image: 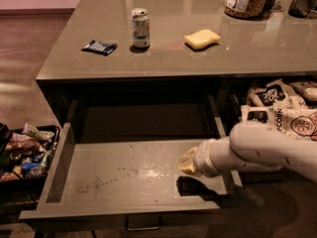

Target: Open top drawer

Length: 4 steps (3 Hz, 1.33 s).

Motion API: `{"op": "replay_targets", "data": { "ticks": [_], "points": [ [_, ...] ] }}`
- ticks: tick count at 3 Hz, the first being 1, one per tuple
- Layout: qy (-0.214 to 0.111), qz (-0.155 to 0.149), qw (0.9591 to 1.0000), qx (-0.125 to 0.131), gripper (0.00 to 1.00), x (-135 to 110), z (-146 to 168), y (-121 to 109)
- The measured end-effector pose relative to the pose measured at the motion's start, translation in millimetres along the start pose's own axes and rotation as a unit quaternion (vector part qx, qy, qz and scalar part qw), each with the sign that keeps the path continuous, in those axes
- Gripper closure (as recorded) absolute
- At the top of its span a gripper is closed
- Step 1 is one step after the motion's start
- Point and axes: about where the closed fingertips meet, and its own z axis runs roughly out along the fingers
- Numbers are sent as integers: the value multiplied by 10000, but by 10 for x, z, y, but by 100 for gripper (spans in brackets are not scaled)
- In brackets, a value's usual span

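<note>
Gripper (188, 161) hangs low over the right-hand part of the top drawer's scuffed grey floor, its pale yellowish tip pointing left, and it is closed, though whether it is gripping anything cannot be told from this angle. The top drawer (114, 175) fills the lower middle of the frame, drawn well out from under the counter (257, 53), its long axis running left to right and its line of travel heading toward the bottom edge. Its tall front and the small pull handle (142, 225) lie down and to the left of the gripper, at the very bottom of the frame, so any further pull would likely have to come from that side. The white arm (262, 148) enters from the right edge and reaches leftward almost level, crossing above the drawer's right side wall. Behind the arm, at right, a narrower drawer holds popcorn bags (290, 118).
</note>
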Motion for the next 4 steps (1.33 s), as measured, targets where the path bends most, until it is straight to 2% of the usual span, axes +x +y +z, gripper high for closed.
{"op": "replay_targets", "data": {
  "ticks": [1, 2, 3, 4],
  "points": [
    [-21, -327, 9988, 353, 100, -289, 45, -423],
    [-168, -484, 9971, 559, 100, -466, 39, -724],
    [-490, -555, 9943, 767, 100, -527, -129, -818],
    [-765, -540, 9857, 1403, 100, -452, -577, -832]
  ]
}}
